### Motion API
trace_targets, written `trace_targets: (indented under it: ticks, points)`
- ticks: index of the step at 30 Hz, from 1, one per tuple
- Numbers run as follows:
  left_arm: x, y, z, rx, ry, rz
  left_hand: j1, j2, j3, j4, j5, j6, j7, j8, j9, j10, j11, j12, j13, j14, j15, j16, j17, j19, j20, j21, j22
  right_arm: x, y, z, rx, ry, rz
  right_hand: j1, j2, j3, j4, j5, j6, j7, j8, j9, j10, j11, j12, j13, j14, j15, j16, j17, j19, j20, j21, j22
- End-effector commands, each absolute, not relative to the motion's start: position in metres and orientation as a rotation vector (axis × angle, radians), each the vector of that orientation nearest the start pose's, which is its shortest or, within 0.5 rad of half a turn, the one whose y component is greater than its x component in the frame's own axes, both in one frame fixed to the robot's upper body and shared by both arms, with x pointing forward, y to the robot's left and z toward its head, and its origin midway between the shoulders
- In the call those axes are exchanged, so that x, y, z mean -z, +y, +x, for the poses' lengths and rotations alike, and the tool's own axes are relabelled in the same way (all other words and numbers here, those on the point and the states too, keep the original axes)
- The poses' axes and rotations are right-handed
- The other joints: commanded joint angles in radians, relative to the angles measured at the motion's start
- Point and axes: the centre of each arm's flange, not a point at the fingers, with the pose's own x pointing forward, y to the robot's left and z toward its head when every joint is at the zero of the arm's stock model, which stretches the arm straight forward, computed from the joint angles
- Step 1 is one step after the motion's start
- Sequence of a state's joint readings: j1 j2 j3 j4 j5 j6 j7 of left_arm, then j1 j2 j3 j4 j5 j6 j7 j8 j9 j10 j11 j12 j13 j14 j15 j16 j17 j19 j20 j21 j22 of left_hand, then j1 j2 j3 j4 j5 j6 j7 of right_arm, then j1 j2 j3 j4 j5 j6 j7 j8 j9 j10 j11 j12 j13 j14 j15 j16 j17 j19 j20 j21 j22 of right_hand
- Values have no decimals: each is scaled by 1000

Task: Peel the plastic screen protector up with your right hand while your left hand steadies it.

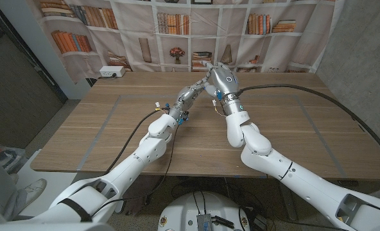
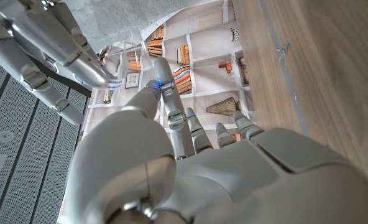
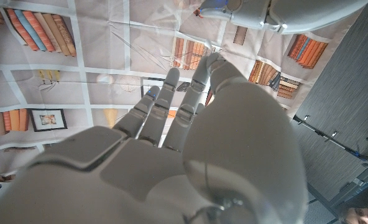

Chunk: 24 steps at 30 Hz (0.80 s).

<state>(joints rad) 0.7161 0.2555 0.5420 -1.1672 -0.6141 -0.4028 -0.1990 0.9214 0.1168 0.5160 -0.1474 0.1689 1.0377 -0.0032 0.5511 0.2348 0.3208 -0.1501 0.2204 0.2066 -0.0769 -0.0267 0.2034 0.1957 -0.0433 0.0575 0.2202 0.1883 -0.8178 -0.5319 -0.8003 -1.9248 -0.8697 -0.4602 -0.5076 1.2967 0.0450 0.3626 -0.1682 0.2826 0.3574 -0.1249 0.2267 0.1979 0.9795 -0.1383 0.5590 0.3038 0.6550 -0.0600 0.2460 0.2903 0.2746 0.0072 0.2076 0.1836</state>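
The broad brown wooden table (image 1: 113, 138) lies under both arms; the silver right hand (image 1: 221, 80) and silver left hand (image 1: 191, 95) meet above its far middle, fingertips touching; between them a thin clear plastic screen protector (image 2: 129, 62) is faintly visible; which fingers pinch it, I cannot tell.

Wooden desk (image 1: 113, 138) before me, plank grain visible; white box (image 1: 112, 72) sits at its far-left corner.
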Motion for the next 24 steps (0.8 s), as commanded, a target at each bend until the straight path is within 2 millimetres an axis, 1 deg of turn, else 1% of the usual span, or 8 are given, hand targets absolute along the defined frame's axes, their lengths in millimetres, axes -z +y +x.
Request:
trace_targets:
  ticks: [1,5,6,19,21,22,23,24]
  points:
    - [14,114,655,561,-674,-90,3,3,0,3,3,8,2,3,1,4,0,-5,3,-1,-20,0,2,2,-5,-1,2,-23,-87,505,325,-1065,-1192,-2,-8,2,3,4,6,8,-3,1,66,-59,9,5,12,-176,-6,1,1,4,3,3]
    - [15,113,653,562,-678,-96,2,3,0,4,3,7,0,3,1,4,0,-5,3,-1,-19,1,2,2,-5,-1,2,-19,-86,504,287,-1058,-1194,-5,-10,3,4,5,6,9,-4,1,67,-59,9,5,12,-174,-8,0,2,6,3,3]
    - [15,113,653,564,-678,-94,2,3,0,4,3,7,-1,3,2,4,-4,-5,3,-1,-20,1,2,2,-5,-1,2,-18,-86,504,278,-1056,-1193,-5,-10,3,4,5,6,10,-4,1,67,-59,9,5,13,-174,-8,0,1,6,2,2]
    - [18,116,649,550,-678,-99,2,4,0,5,3,6,2,3,3,6,-1,-4,3,-2,-19,1,2,2,-5,-1,2,-12,-87,498,200,-1055,-1193,-10,-18,5,4,7,9,14,-4,2,69,-59,10,5,14,-173,-14,-2,-1,18,1,2]
    - [19,117,648,543,-677,-94,2,4,0,5,3,5,1,3,4,6,-1,-5,3,-2,-19,1,2,2,-5,-1,2,-12,-88,498,176,-1056,-1187,-12,-20,7,4,8,9,14,-5,2,70,-59,10,5,15,-174,-15,-3,-5,30,-1,2]
    - [19,117,648,546,-675,-97,2,3,0,4,2,6,2,3,4,6,-2,-5,3,-2,-20,0,2,3,-7,-1,2,-12,-88,498,158,-1053,-1175,-13,-22,11,3,10,10,13,-5,2,71,-59,10,5,16,-175,-17,-4,-6,56,-2,2]
    - [19,118,648,543,-674,-90,1,4,-1,5,2,5,0,3,4,6,1,-5,3,-2,-19,0,2,3,-5,-1,2,-12,-89,499,139,-1045,-1159,-15,-24,15,3,12,9,15,-7,2,71,-59,10,5,17,-175,-20,-5,5,79,2,2]
    - [20,118,648,544,-672,-90,1,4,0,5,2,6,1,4,4,6,0,-5,3,-2,-19,0,2,3,-6,0,2,-12,-90,499,129,-1041,-1147,-15,-25,16,3,13,9,15,-7,2,72,-59,11,6,17,-176,-21,-5,6,85,2,2]
